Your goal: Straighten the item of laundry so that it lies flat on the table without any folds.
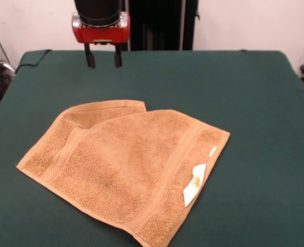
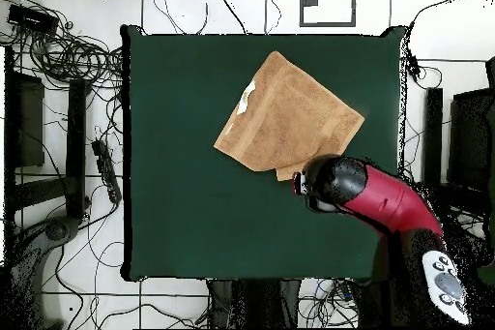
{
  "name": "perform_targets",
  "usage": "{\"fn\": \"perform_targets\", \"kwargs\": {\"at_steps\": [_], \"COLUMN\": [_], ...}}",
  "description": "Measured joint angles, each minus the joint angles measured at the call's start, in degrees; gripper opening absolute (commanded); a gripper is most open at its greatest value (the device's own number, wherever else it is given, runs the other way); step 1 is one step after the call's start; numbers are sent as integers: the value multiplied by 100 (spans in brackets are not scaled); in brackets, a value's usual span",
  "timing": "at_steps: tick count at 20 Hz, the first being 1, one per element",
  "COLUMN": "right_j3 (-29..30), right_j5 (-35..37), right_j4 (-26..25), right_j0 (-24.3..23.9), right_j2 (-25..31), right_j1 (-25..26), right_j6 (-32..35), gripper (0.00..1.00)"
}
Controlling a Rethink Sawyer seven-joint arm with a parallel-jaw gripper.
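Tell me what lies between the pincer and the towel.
Nothing: in the front view only bare green table separates the open pincer from the towel, which still has a folded-over corner.

The towel's [image 1: 123, 170] nearest corner is cut off by the front view's bottom edge. Overhead, the arm [image 2: 372, 195] hides part of the hand and 1 towel corner.

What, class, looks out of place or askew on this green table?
The towel is not flat: its far corner is folded over, so a second layer shows beneath the top edge. It also lies askew to the edges of the table. The open gripper hangs above, apart from it.
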Motion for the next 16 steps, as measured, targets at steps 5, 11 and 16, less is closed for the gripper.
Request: {"fn": "perform_targets", "kwargs": {"at_steps": [5, 11, 16], "right_j3": [-609, -1163, -1477], "right_j5": [395, 414, 414], "right_j4": [115, 290, 344], "right_j0": [116, 83, 32], "right_j2": [0, 1, 1], "right_j1": [139, 456, 737], "right_j6": [0, 0, 0], "gripper": [100, 100, 100]}}
